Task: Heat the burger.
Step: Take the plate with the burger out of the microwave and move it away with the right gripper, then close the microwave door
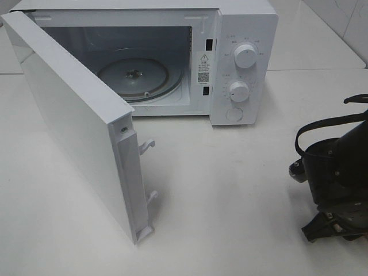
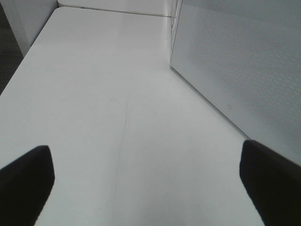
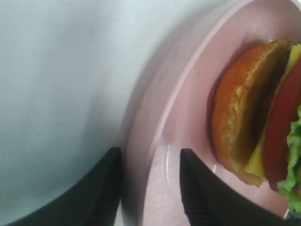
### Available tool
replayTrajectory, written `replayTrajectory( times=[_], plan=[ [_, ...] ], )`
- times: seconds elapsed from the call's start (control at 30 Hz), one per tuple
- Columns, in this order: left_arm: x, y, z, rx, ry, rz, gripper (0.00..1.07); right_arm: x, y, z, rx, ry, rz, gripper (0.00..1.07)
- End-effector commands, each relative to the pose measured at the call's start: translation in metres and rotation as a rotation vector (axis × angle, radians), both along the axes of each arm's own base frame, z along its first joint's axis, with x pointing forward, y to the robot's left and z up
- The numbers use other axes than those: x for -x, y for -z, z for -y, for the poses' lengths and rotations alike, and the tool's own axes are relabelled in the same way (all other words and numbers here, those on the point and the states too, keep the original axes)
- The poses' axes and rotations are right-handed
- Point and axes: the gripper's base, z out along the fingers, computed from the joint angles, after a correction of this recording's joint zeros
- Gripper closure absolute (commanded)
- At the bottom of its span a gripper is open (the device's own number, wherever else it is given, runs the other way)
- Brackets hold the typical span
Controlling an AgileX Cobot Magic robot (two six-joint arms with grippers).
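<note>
The burger [image 3: 240, 127], with a golden-brown bun, yellow cheese, a red slice and green lettuce, sits on a pink plate [image 3: 188, 84] in the right wrist view. My right gripper [image 3: 150, 188] straddles the plate's rim, one finger outside on the table and one over the plate's inside, jaws apart with a little room around the rim. In the high view only the right arm [image 1: 336, 172] shows at the lower right; burger and plate are hidden there. My left gripper [image 2: 146, 188] hangs open over bare table.
The white microwave [image 1: 241, 57] stands at the back with its door [image 1: 80, 115] swung wide toward the front left. Its glass turntable [image 1: 135, 77] is bare. In the left wrist view the door [image 2: 244, 70] lies close beside the left gripper.
</note>
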Motion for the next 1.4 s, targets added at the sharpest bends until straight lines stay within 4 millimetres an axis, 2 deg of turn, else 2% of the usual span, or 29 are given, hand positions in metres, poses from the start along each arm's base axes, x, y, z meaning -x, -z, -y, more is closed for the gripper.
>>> replayTrajectory(
  times=[0.03, 0.07, 0.17, 0.23, 0.33, 0.4, 0.43, 0.5, 0.6, 0.67, 0.77, 0.83, 0.93, 1.0, 1.13, 1.17, 1.23, 1.27, 1.4],
  plan=[
    [0.002, 0.000, 0.000, 0.005, -0.001, 0.026, 0.06, 0.003, -0.011, 0.000, -0.032, -0.026, -0.017, 0.62],
    [0.002, 0.000, 0.000, 0.005, -0.001, 0.026, 0.06, 0.004, -0.020, -0.001, -0.056, -0.038, -0.016, 0.62],
    [0.002, 0.000, 0.000, 0.005, -0.001, 0.026, 0.06, 0.004, -0.024, -0.002, -0.073, -0.043, -0.018, 0.62],
    [0.002, 0.000, 0.000, 0.005, -0.001, 0.026, 0.06, 0.006, -0.040, -0.005, -0.128, -0.075, -0.031, 0.62],
    [0.002, 0.000, 0.000, 0.005, -0.001, 0.026, 0.06, 0.006, -0.045, -0.006, -0.143, -0.082, -0.029, 0.62],
    [0.002, 0.000, 0.000, 0.005, -0.001, 0.026, 0.06, 0.007, -0.063, -0.008, -0.190, -0.106, -0.023, 0.62],
    [0.002, 0.000, 0.000, 0.005, -0.001, 0.026, 0.06, 0.007, -0.063, -0.008, -0.190, -0.106, -0.023, 0.62],
    [0.002, 0.000, 0.000, 0.005, -0.001, 0.026, 0.06, 0.008, -0.076, -0.011, -0.225, -0.153, -0.030, 0.62],
    [0.002, 0.000, 0.000, 0.005, -0.001, 0.026, 0.06, 0.008, -0.081, -0.012, -0.241, -0.169, -0.032, 0.62],
    [0.002, 0.000, 0.000, 0.005, -0.001, 0.026, 0.06, 0.010, -0.098, -0.016, -0.302, -0.239, -0.036, 0.62],
    [0.002, 0.000, 0.000, 0.005, -0.001, 0.026, 0.06, 0.010, -0.102, -0.017, -0.319, -0.258, -0.037, 0.62],
    [0.002, 0.000, 0.000, 0.005, -0.001, 0.026, 0.06, 0.013, -0.118, -0.022, -0.378, -0.345, -0.052, 0.61],
    [0.002, 0.000, 0.000, 0.005, -0.001, 0.026, 0.06, 0.014, -0.122, -0.024, -0.399, -0.367, -0.056, 0.61],
    [0.002, 0.000, 0.000, 0.005, -0.001, 0.026, 0.06, 0.017, -0.137, -0.030, -0.470, -0.445, -0.064, 0.58],
    [0.002, 0.000, 0.000, 0.005, -0.001, 0.026, 0.06, 0.020, -0.147, -0.033, -0.513, -0.504, -0.065, 0.54],
    [0.002, 0.000, 0.000, 0.005, -0.001, 0.026, 0.06, 0.021, -0.156, -0.035, -0.547, -0.524, -0.045, 0.49],
    [0.002, 0.000, 0.000, 0.005, -0.001, 0.026, 0.06, 0.022, -0.161, -0.035, -0.566, -0.534, -0.029, 0.46],
    [0.002, 0.000, 0.000, 0.005, -0.001, 0.026, 0.06, 0.025, -0.168, -0.035, -0.587, -0.546, 0.001, 0.39],
    [0.002, 0.000, 0.000, 0.005, -0.001, 0.026, 0.06, 0.029, -0.177, -0.032, -0.599, -0.554, 0.035, 0.31]
  ],
)
